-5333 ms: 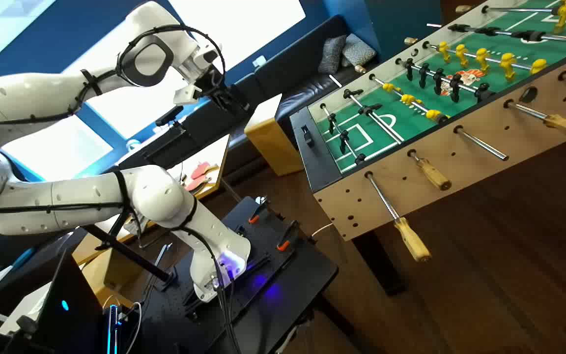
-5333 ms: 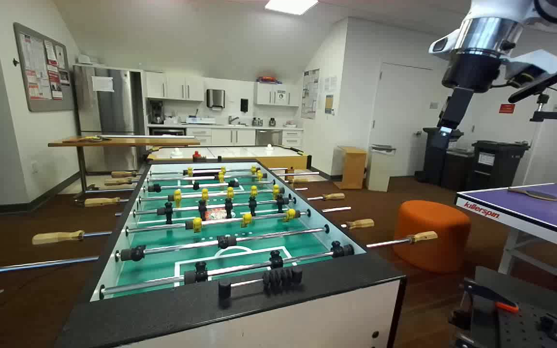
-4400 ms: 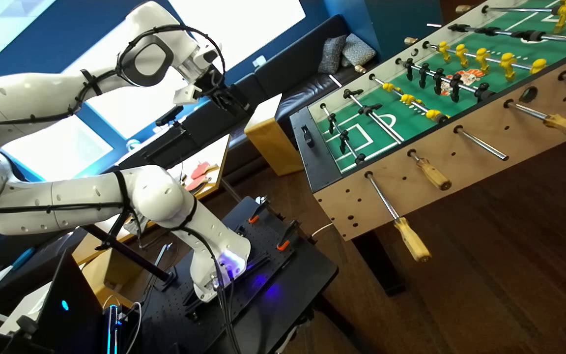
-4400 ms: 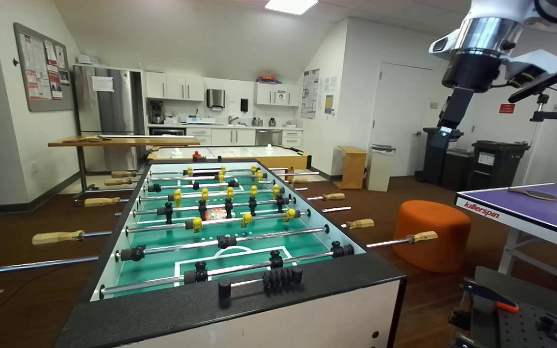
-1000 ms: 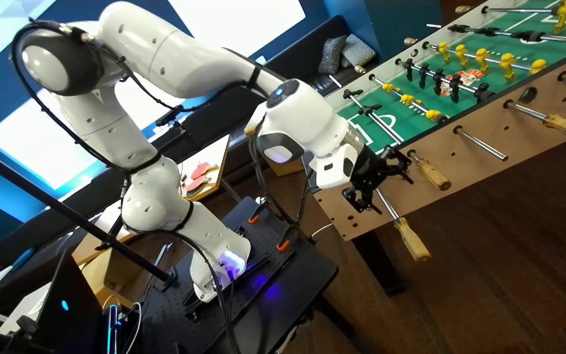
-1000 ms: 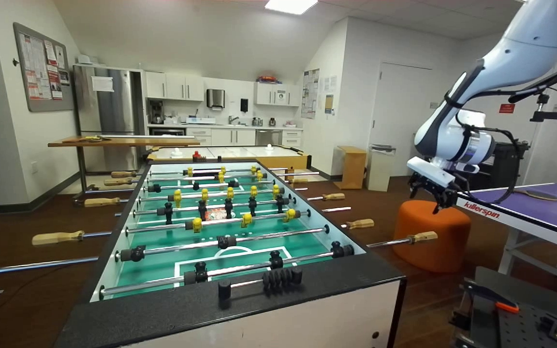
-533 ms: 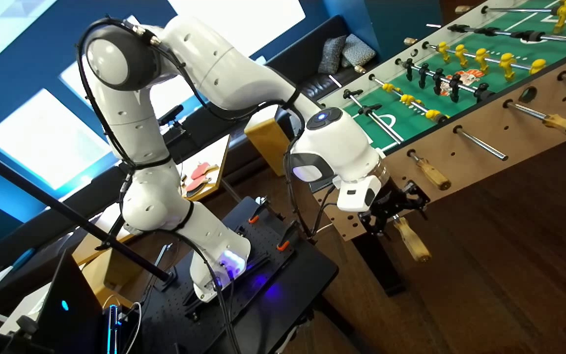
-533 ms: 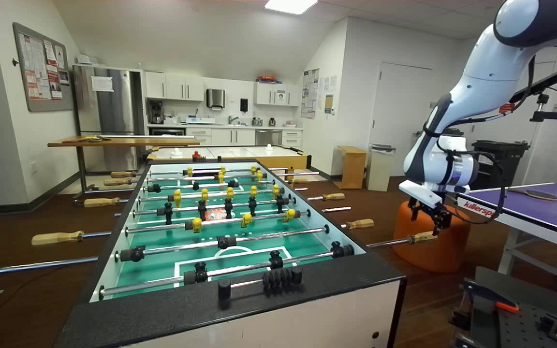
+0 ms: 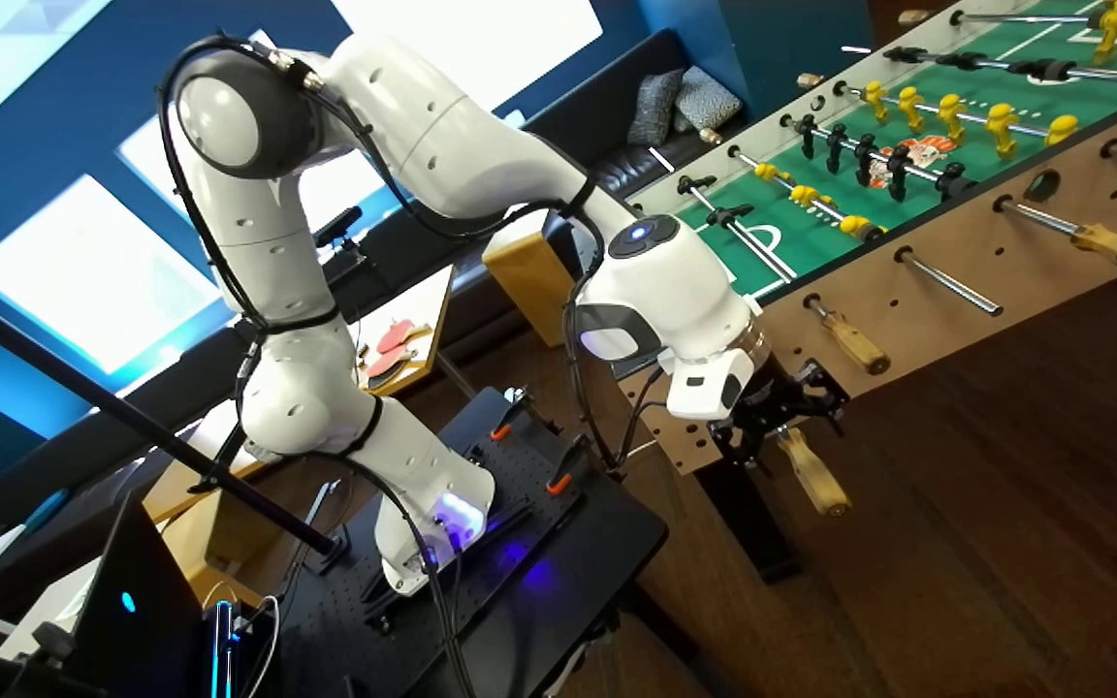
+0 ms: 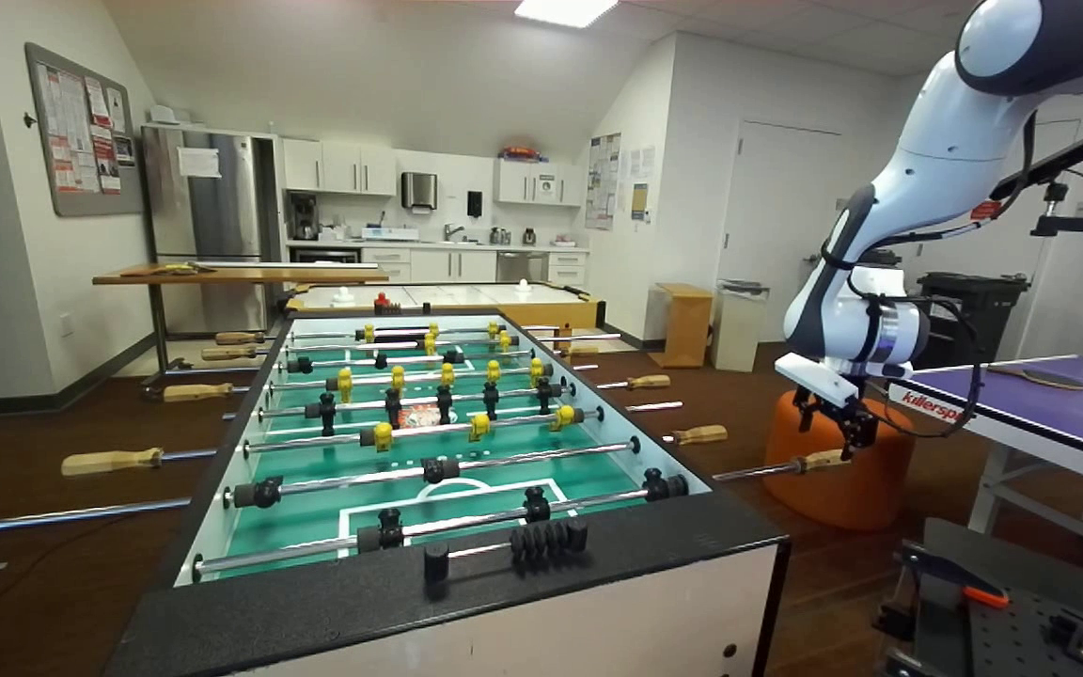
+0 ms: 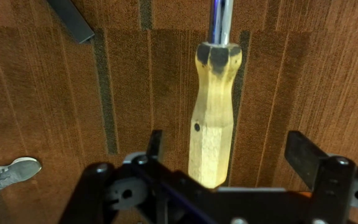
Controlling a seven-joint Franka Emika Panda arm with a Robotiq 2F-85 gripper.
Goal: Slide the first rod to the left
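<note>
Clear gaps flank the wooden handle (image 11: 213, 124) between the tool's (image 11: 224, 145) fingers (image 11: 303, 157).

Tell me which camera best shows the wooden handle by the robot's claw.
The wrist view: the wooden handle appears large there, its dark staining clear, framed by the open gripper. In both exterior views the handle is much smaller, though mostly visible; in an exterior view the gripper appears at the outer end of the handle.

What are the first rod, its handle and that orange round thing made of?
The first rod looks like polished metal: silvery, with bright mirror-like streaks. Its handle looks like smooth wood: tan, with faint grain lines. The orange round thing could be matte fabric or vinyl: it has a soft, rounded edge and little shine, but I can't tell which.
</note>
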